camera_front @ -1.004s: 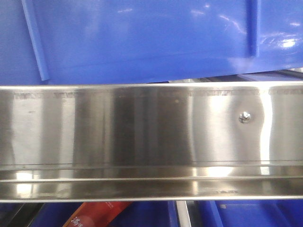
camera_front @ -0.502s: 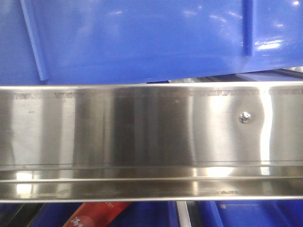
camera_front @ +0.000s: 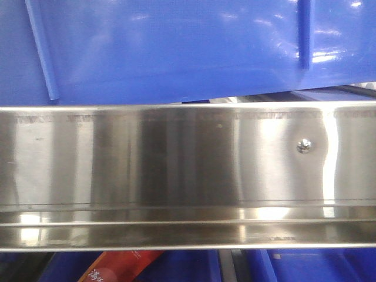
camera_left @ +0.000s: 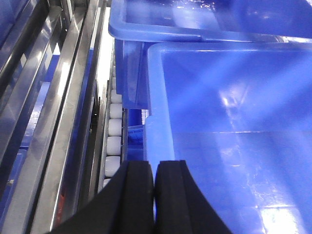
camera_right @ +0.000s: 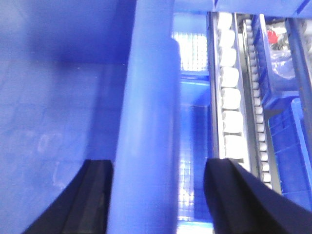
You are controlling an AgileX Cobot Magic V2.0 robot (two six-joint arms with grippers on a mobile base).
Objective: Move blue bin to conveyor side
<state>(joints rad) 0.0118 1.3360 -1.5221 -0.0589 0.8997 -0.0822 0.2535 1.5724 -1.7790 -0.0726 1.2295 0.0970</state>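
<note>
Seen from the left wrist, steel shelf rails [camera_left: 48, 126] run along the left, and just right of them comes a line of white rollers [camera_left: 115, 127]. Right of the rollers sits the blue bin [camera_left: 234, 161], with its open inside showing. A second blue crate [camera_left: 195, 24] stands just beyond its far end. The left pincer [camera_left: 155, 170] is clenched on the bin's left rim, its black pads almost meeting with only a sliver of blue between them.

From the front, the bin's glossy wall fills the top of the view above a broad steel rail [camera_front: 176, 170]. A red packet [camera_front: 117, 267] peeks out below that rail.

At the right wrist, the right pincer [camera_right: 158, 165] is released and straddles the bin's thick rim. Its left finger [camera_right: 95, 195] lies against the rim, while the right one stands off. More white rollers [camera_right: 229, 97] run just to the right.
</note>
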